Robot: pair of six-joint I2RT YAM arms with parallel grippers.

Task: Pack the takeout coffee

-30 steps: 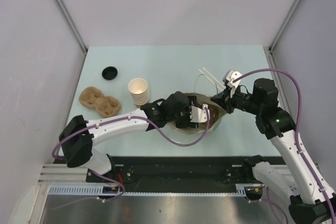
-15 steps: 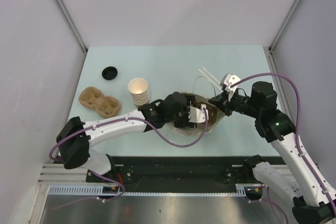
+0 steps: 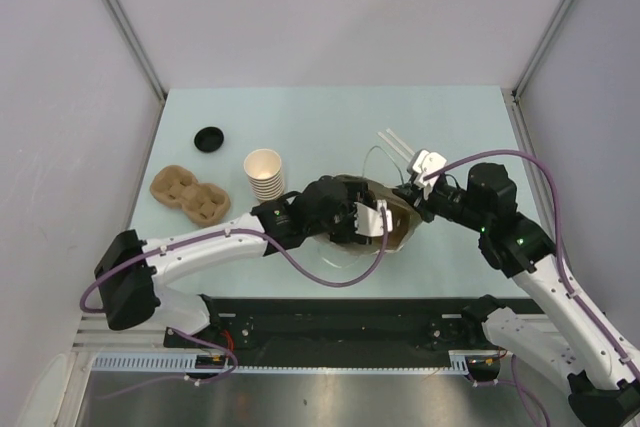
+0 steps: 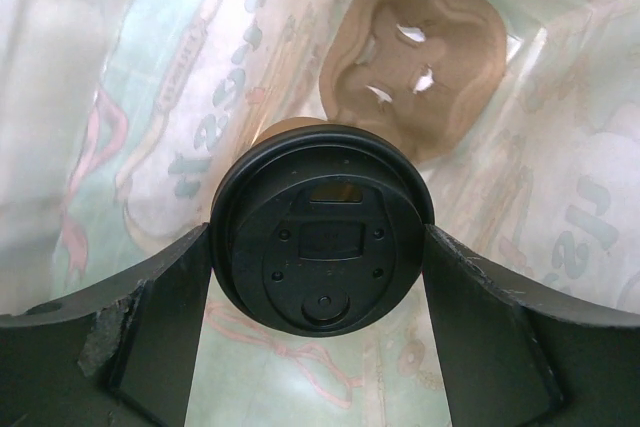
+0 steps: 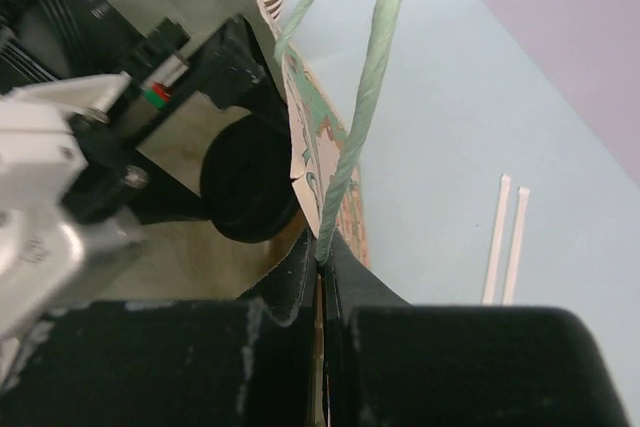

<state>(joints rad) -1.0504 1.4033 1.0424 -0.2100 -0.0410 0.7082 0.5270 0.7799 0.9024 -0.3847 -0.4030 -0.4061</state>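
The takeout coffee shows in the left wrist view as a round black lid [image 4: 320, 217] with a sliver of brown cup behind it. My left gripper [image 4: 318, 242] is shut on it, one finger at each side of the lid, inside a printed paper bag [image 4: 180, 97]. A brown pulp carrier [image 4: 415, 57] lies at the bag's bottom beyond the cup. In the top view the left gripper [image 3: 370, 215] reaches into the bag [image 3: 398, 222]. My right gripper [image 3: 411, 189] is shut on the bag's rim [image 5: 310, 147] by its green cord handle [image 5: 375, 57]; the lid [image 5: 250, 187] shows there too.
A stack of lidless brown cups [image 3: 265, 175], a loose black lid [image 3: 209, 139] and a second pulp carrier [image 3: 190, 194] sit left of the bag. Two white straws [image 3: 397, 144] lie behind it, right of the bag rim in the right wrist view [image 5: 505, 237].
My right gripper has barely moved with the bag's rim in it. My left gripper with the cup has risen slightly.
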